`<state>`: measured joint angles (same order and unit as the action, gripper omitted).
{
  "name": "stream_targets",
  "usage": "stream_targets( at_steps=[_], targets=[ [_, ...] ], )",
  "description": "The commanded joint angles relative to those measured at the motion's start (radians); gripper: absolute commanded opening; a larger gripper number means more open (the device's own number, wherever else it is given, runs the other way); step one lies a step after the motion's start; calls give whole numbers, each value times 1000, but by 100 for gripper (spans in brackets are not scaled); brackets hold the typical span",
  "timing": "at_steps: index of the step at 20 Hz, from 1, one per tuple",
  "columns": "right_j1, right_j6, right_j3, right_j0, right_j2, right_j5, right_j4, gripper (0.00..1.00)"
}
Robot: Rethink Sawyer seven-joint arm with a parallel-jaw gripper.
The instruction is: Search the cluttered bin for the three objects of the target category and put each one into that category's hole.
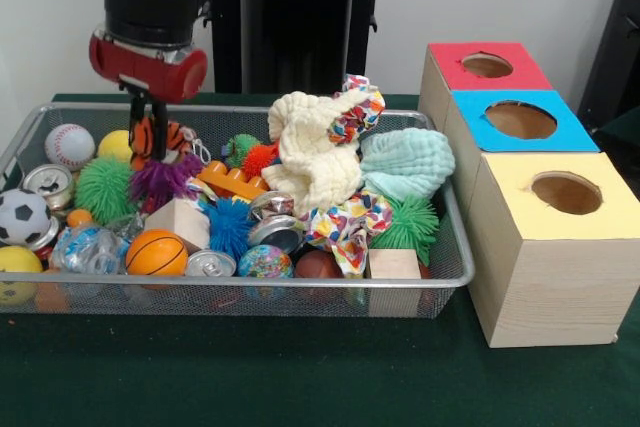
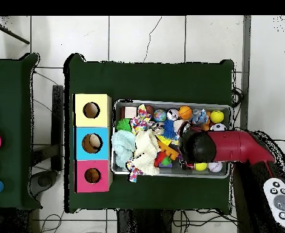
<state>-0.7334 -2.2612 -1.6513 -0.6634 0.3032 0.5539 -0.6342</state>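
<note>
I can't tell which category is the target here, since the task never names it. My hand is down in the far left part of the wire bin, black fingers pointing straight down with the tips right at an orange striped plush toy. Honestly I can't tell whether I'm clamped on it or just parked over it, since the tips blend into the toy. Just beside that sit a yellow ball and a baseball, with a purple spiky thing right in front. Further out toward the near rim there's an orange basketball, and a soccer ball over at the left end. Right part of the bin is buried under cream cloth and a mint cloth. Past the bin's right end stand the three boxes: red box, blue box, yellow box, each with a round hole on top. So whatever I lift has to travel sideways the whole length of the bin. The front view gives me finger height and what's under them; from overhead my arm hides the fingers, but it lays out the boxes in a neat row along the bin's short end.
</note>
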Motion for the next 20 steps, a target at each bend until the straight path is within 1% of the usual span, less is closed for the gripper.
stream_targets(
  at_steps=[1,3,6,10,13,15,17,20],
  targets=[
    [-89,125,-73,10,50,150,70,0],
    [-82,113,-76,10,46,172,92,0],
    [-81,96,-107,7,48,212,142,0],
    [-95,26,-207,15,34,223,220,0],
    [-114,-66,-266,69,-25,146,205,0],
    [-112,-107,-280,97,-57,100,191,0],
    [-116,-133,-294,121,-85,65,178,0],
    [-122,-145,-300,146,-118,27,158,0]
  ],
)
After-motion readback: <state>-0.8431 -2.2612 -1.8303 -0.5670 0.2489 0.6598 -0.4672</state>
